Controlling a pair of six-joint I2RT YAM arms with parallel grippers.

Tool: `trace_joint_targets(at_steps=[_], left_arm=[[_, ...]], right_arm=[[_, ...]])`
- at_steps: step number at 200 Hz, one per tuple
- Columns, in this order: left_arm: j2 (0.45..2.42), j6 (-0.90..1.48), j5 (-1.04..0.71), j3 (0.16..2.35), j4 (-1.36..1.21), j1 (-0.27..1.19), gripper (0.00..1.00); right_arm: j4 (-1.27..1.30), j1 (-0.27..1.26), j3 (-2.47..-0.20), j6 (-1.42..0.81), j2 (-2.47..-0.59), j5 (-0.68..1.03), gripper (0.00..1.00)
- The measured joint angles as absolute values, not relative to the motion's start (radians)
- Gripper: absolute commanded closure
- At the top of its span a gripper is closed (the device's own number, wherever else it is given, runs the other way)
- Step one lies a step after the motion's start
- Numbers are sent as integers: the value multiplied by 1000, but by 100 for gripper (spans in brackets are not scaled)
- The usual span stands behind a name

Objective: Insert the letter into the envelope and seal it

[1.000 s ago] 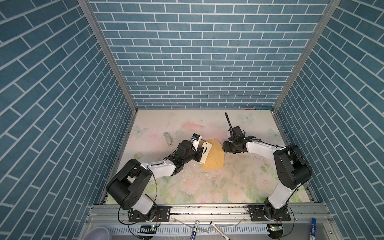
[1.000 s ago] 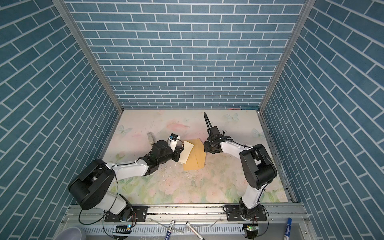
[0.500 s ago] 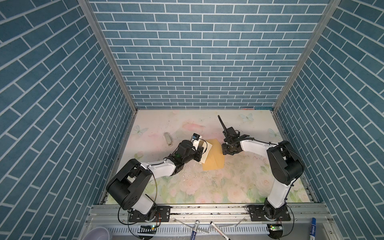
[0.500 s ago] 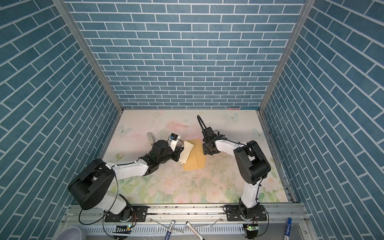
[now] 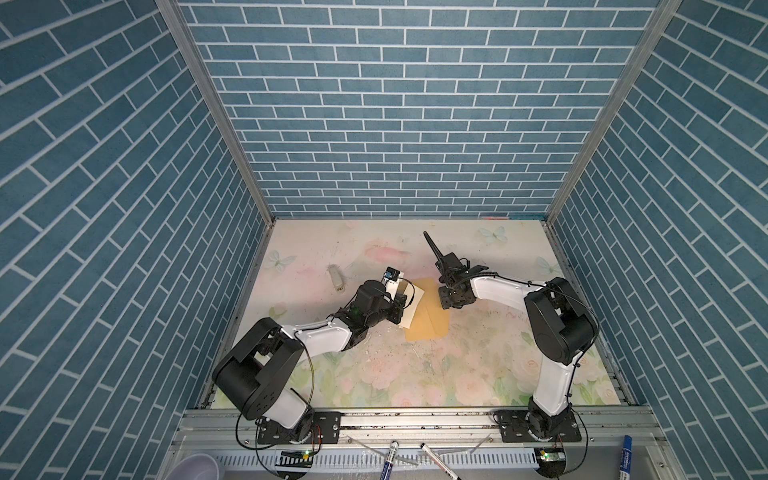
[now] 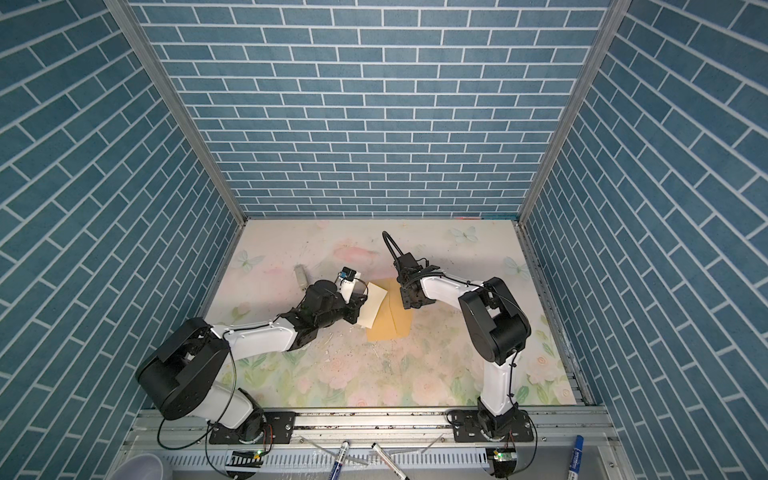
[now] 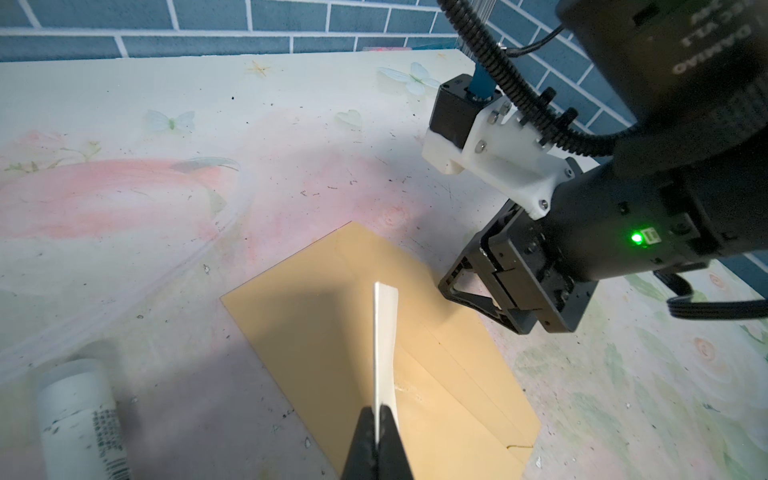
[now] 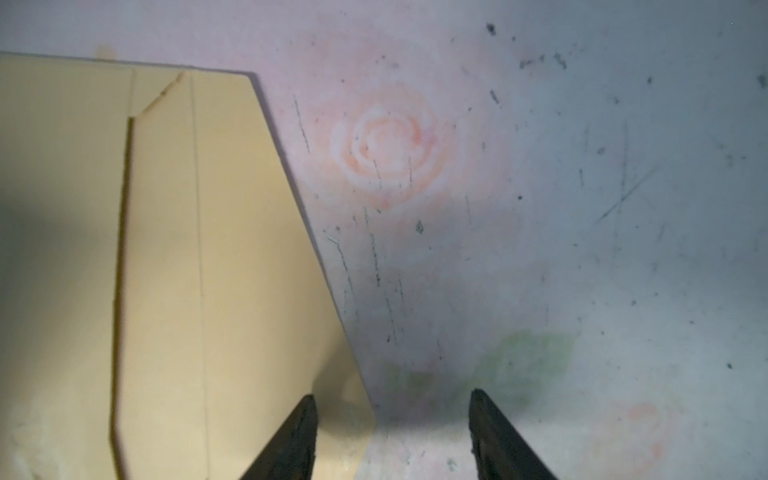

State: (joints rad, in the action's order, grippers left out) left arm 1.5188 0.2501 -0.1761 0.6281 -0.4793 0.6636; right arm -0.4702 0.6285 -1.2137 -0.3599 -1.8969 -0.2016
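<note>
You can read a DAMIAO marking on your right arm. Left claw is clenched on the letter, held over the envelope lying on the desk. Right claw is spread and has swung closer to the envelope.

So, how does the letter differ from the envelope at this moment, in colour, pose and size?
Colour: the letter is pale cream, while the envelope is mustard yellow.
Pose: the letter is held up, pinched in the shut left gripper, and looks edge-on in the left wrist view. The envelope lies flat on the table, and nothing grips it.
Size: the letter looks narrower than the envelope.
Both are thin paper.
</note>
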Motion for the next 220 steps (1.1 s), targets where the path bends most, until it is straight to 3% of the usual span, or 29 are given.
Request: trace_joint_targets(at_steps=[43,64,136,183,220], left_arm=[[1435,265,-173,645,-457,664,100],[1380,286,-172,658,-448,664,100],[1275,467,-234,708,-424,635,100],[1270,668,-352,708,-529,545,100],[1276,809,-425,707,-664,514,100]], right_arm=[[-471,630,-1217,-360,-1894,-199,37],[-459,630,-1216,-361,-1860,-185,30],[-295,623,-1116,-358,-1486,-128,17],[-45,558,-920,-416,-1239,144,16],[176,529,-857,-528,-1243,413,15]])
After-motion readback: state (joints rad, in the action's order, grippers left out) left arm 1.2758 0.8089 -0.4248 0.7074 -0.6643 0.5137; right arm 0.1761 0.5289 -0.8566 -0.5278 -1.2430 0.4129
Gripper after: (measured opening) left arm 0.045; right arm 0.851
